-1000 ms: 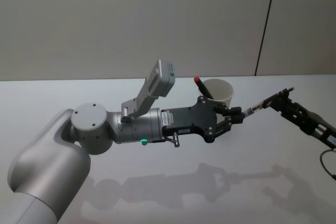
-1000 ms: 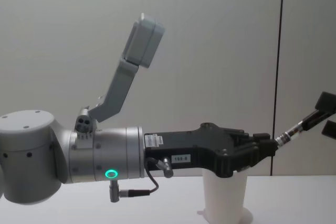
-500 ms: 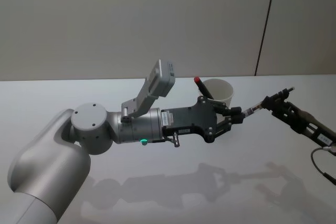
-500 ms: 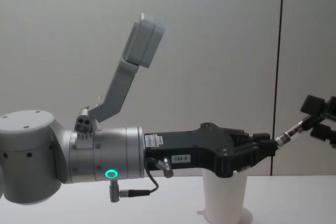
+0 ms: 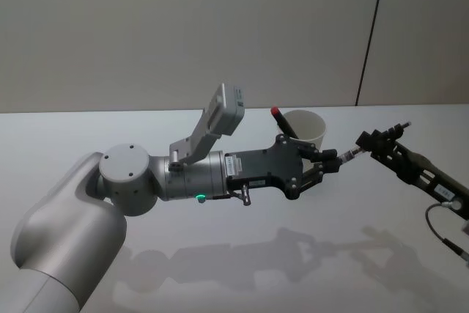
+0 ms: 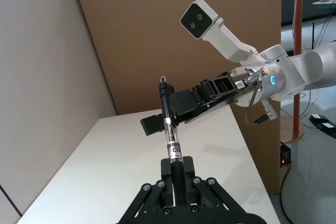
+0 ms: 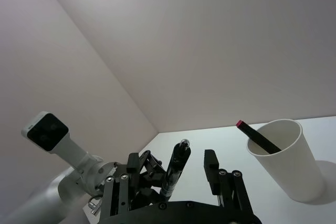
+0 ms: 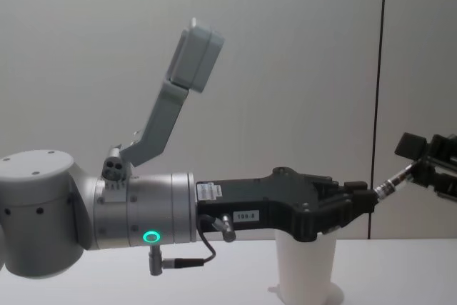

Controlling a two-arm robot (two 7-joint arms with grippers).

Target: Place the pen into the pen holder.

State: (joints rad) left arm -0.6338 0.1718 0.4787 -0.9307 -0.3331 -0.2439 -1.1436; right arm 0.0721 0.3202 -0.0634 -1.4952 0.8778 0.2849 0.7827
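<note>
Your left gripper (image 5: 333,157) reaches across the middle of the head view, just in front of the cup (image 5: 308,126). Its jaws are clamped on one end of a clear pen (image 5: 350,154), a see-through barrel with a printed label. That barrel sticks out toward the right of the frame, slanting slightly upward.

Your right gripper (image 5: 370,139) comes in from the right edge and meets the clear pen's free end. Its jaws stand apart, one on each side of the barrel. In the left wrist view, one pad (image 6: 152,124) sits beside the clear pen (image 6: 169,129) with a gap between them. You cannot tell whether the other pad touches it.

The pen (image 5: 282,121), dark with a red cap, is already inside the cup, leaning against the rim with the cap end poking above it. You see it in the right wrist view too, the pen (image 7: 260,139) slanting down into the cup (image 7: 286,166).

The cup stands upright on the white surface (image 5: 220,254), at centre right of the head view. In the chest view the cup (image 8: 307,269) sits behind and below the left gripper (image 8: 368,198), with the right gripper (image 8: 418,162) at the right edge.
</note>
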